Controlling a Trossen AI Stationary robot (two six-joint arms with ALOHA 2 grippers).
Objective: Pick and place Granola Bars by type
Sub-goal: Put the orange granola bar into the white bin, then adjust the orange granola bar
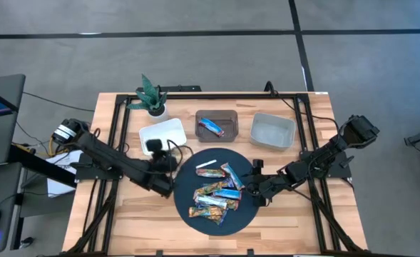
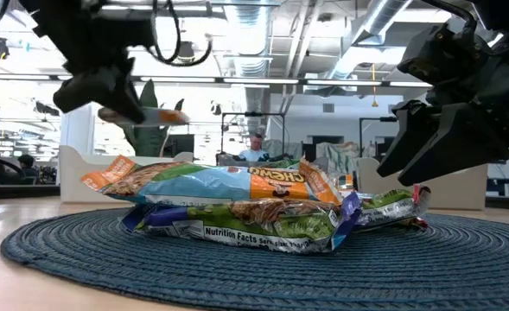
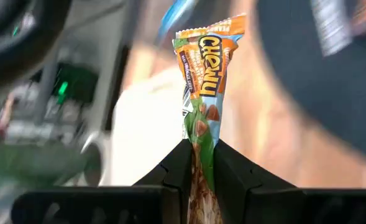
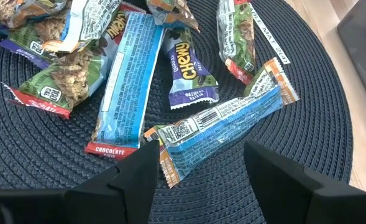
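A: We log the left gripper clamped tight on one end of an orange-labelled bar, carried near the white tray toward the table's far-left part. The bar's long axis runs straight out from the fingers, free end leading.

B: Held by its end, we judge, so it can drop lengthwise into a tray. The brown tray at the far edge already holds a blue bar.

A: The right gripper hangs with its jaws wide and empty over the round dark mat, straddling a blue-and-orange bar lying slantwise across the gap. The remaining bars are heaped mid-mat.
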